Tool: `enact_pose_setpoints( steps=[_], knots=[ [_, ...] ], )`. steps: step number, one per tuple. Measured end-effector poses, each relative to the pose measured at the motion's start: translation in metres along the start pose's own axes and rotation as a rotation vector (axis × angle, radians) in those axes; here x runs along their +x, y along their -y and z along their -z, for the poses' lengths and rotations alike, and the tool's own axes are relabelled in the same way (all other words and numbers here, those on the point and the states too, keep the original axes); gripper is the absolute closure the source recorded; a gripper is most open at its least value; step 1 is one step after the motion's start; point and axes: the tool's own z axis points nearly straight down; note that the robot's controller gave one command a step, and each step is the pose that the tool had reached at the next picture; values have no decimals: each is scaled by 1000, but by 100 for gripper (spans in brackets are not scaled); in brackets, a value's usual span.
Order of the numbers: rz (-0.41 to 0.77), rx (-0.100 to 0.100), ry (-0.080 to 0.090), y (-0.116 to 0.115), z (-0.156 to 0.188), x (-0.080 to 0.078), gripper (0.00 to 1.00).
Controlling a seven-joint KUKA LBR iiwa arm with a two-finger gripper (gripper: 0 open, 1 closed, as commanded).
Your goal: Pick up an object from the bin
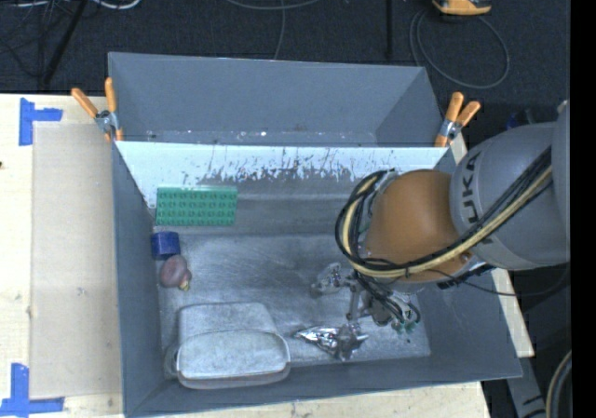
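My gripper (331, 310) hangs low over the bin floor, right of the middle and toward the front. Its two metal fingers (326, 280) stand spread apart, open, and only bare grey floor shows between them. The nearest loose thing is a shiny silver, foil-like object right at the lower finger; a flat grey padded pouch (228, 351) lies to the left of the lower finger in the front left part of the bin. The pouch is apart from the fingers.
A green studded plate (196, 206) leans at the back left. Below it sit a small blue block (166, 243) and a rounded mauve lump (174, 272) by the left wall. The arm with its orange dome and cables covers the right side.
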Motion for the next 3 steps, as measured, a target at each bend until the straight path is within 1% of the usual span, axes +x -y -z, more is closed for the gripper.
enact_pose_setpoints(
  steps=[1,2,3],
  knots=[
    [-35,5,27,-17,-4,20,0],
    [-35,1,11,-19,-5,24,100],
    [212,4,13,-1,169,18,100]
  ],
)
